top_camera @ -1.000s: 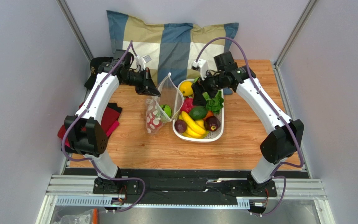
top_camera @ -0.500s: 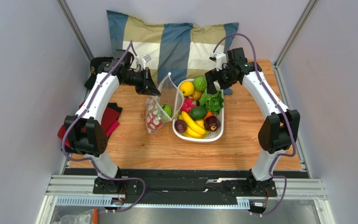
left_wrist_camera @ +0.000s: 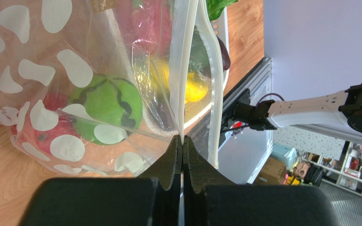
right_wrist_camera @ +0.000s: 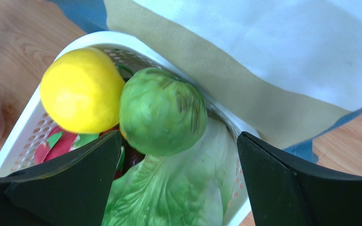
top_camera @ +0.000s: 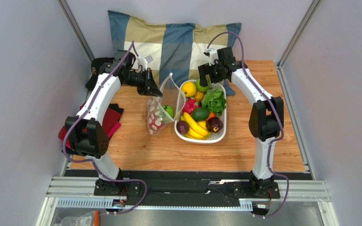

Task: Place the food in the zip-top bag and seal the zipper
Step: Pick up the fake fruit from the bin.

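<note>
While the left end effector (left_wrist_camera: pixel 183 143) pinches the bag (left_wrist_camera: pixel 36 94), the wide-open right end effector (right_wrist_camera: pixel 178 141) hangs over the green fruit (right_wrist_camera: pixel 163 110).

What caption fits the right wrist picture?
Open right gripper hovers over a round green fruit beside the lemon in the basket.

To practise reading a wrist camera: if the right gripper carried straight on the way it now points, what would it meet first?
Most likely the round green fruit, centred ahead of the open right gripper, sitting above the lettuce in the white basket. How far off it lies is unclear.
</note>
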Controlling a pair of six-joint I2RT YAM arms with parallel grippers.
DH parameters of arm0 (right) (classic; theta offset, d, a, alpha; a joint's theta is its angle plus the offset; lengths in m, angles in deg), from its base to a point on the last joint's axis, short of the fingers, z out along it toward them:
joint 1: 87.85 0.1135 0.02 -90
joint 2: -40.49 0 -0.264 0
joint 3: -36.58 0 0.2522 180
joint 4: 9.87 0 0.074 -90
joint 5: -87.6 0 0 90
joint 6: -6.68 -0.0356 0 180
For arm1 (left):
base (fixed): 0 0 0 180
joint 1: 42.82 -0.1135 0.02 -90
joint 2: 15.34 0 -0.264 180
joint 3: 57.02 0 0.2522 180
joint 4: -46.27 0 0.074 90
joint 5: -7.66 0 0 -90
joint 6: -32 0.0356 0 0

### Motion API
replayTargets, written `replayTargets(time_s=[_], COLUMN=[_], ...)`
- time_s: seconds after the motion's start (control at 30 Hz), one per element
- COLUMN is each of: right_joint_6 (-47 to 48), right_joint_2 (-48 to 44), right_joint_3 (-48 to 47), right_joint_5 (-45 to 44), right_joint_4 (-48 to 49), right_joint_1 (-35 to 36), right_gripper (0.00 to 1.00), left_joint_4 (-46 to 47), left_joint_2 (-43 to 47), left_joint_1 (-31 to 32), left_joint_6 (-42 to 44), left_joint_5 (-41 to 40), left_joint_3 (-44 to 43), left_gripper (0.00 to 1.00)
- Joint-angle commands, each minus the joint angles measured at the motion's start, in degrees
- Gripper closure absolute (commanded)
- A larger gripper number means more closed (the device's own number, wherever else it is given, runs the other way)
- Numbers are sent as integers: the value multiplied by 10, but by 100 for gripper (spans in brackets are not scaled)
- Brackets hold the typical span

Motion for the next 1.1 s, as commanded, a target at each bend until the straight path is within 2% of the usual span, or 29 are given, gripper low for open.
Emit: replayTargets(time_s=[0.0,0.23,0.33,0.43,0.47,0.57,0.7,0.87,1.0,1.07], right_joint_6=[0,12,12,16,20,33,57,57,36,5], right_joint_2=[22,41,42,32,24,-20,-88,-138,-153,-158], right_joint_3=[-32,-14,-4,6,12,41,72,53,36,26], right_joint_5=[-25,-26,-28,-31,-31,-26,-16,81,136,198], right_joint_4=[56,67,72,66,64,62,54,41,52,60], right_joint_1=[13,22,24,22,23,22,17,12,25,37], right_gripper=[3,3,6,15,22,34,40,48,48,48], left_joint_4=[13,13,13,10,9,7,8,6,0,-1], left_joint_2=[3,1,1,0,0,1,3,3,0,0], left_joint_1=[2,2,2,2,2,2,2,2,2,2], left_joint_6=[-2,-1,-1,0,1,3,4,4,6,5], left_joint_5=[3,2,2,0,-1,0,0,3,4,4], left_joint_3=[3,5,6,2,0,-2,1,-1,-8,-11], left_gripper=[100,100,100,100,100,100,100,100,100,100])
